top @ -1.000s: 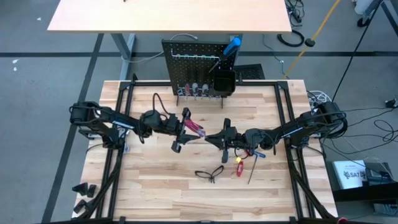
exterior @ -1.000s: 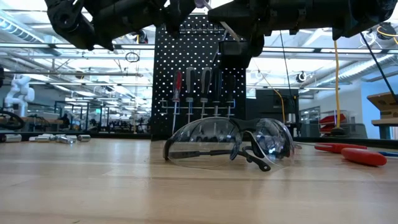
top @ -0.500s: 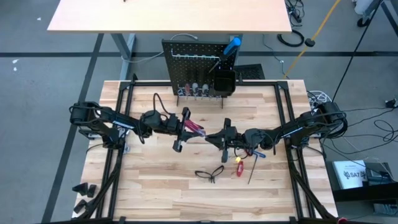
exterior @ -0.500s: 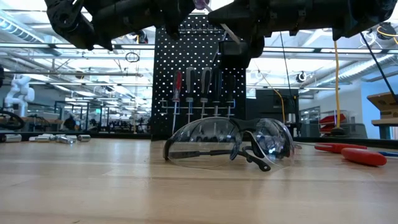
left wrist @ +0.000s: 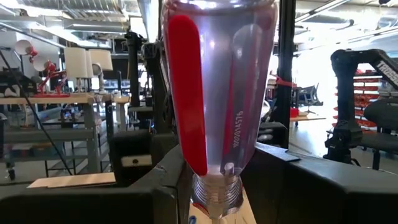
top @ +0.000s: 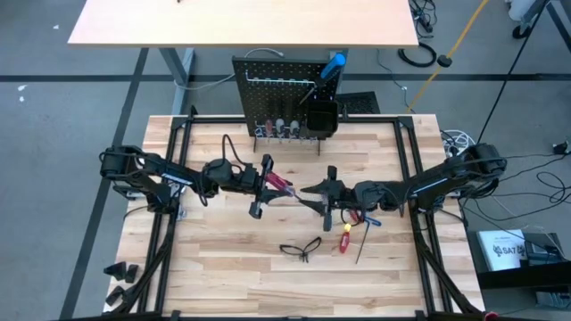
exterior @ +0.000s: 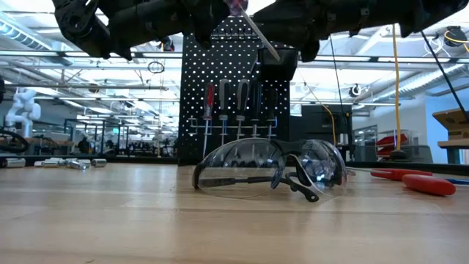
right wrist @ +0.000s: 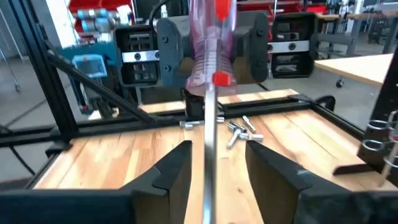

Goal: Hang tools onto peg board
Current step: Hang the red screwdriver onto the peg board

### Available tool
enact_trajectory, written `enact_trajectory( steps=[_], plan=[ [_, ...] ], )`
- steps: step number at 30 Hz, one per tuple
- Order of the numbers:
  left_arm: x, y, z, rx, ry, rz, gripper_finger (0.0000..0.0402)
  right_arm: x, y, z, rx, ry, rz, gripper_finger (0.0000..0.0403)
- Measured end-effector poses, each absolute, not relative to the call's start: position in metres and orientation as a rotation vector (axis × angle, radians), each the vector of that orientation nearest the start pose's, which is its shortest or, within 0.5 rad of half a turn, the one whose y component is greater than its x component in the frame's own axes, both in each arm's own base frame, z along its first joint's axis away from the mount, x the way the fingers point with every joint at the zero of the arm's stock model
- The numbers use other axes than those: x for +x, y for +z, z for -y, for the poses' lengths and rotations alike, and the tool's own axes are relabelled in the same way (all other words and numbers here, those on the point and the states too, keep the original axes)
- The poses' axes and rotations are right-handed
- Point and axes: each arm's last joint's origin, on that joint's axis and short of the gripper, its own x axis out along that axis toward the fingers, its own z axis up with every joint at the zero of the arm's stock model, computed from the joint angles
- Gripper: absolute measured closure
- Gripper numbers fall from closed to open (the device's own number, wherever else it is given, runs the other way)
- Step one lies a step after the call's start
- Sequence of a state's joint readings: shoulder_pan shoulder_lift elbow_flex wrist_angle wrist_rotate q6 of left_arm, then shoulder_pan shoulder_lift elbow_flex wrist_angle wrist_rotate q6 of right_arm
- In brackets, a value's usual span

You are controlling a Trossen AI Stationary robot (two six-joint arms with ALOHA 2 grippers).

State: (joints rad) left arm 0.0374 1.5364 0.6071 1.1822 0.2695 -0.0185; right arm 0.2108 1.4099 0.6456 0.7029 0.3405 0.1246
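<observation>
While both arms meet over the middle of the table (top: 223, 259), one clear-and-red-handled screwdriver (top: 278, 185) hangs in the air between them; its handle sits clamped between the fingers of the left gripper (top: 261, 185), as the left wrist view shows (left wrist: 214, 93), and its steel shaft (right wrist: 209, 143) points toward the right gripper (top: 323, 194); that gripper's two fingers (right wrist: 171, 171) stand apart on either side of the shaft, not pressing it; one peg board (top: 281, 85) stands upright at the table's far edge, with five tools (exterior: 238, 103) hanging in a row on it and one blue-handled tool (top: 334, 64) poking up above its square black bin (top: 321, 118); one pair of glasses (top: 302, 249) lies on the wood nearer the front; two red-handled tools (exterior: 410, 179) lie just beside the right arm; a small cluster of silver metal pieces (right wrist: 239, 130), too jumbled to count, lies on the table under the left arm.
</observation>
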Motion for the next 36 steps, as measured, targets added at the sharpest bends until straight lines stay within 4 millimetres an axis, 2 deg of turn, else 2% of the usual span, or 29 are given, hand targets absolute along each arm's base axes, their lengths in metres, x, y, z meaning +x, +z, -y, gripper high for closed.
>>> enact_trajectory(
  steps=[7, 11, 17, 23, 27, 32, 36],
  plan=[
    [0.298, 0.225, -0.016, 0.028, -0.129, 0.146, 0.0294, 0.266, 0.234, -0.046, 0.051, -0.168, -0.241, 0.0234],
    [0.292, 0.223, -0.028, 0.055, 0.058, 0.014, 0.0294, 0.262, 0.225, -0.043, 0.003, -0.261, -0.338, 0.0232],
    [0.272, 0.237, -0.045, 0.14, 0.338, -0.095, 0.0294, 0.273, 0.198, -0.035, 0.002, -0.347, -0.442, 0.0232],
    [0.243, 0.27, -0.066, 0.163, 0.492, -0.132, 0.0294, 0.286, 0.169, -0.02, -0.005, -0.411, -0.519, 0.0232],
    [0.226, 0.291, -0.083, 0.115, 0.625, -0.182, 0.0294, 0.293, 0.163, -0.007, 0.022, -0.428, -0.503, 0.0232],
    [0.222, 0.295, -0.104, 0.065, 0.715, -0.168, 0.0294, 0.299, 0.166, 0.013, 0.076, -0.419, -0.439, 0.0232],
    [0.225, 0.285, -0.115, 0.049, 0.718, -0.217, 0.0294, 0.299, 0.164, 0.023, 0.096, -0.412, -0.445, 0.0232]
  ],
)
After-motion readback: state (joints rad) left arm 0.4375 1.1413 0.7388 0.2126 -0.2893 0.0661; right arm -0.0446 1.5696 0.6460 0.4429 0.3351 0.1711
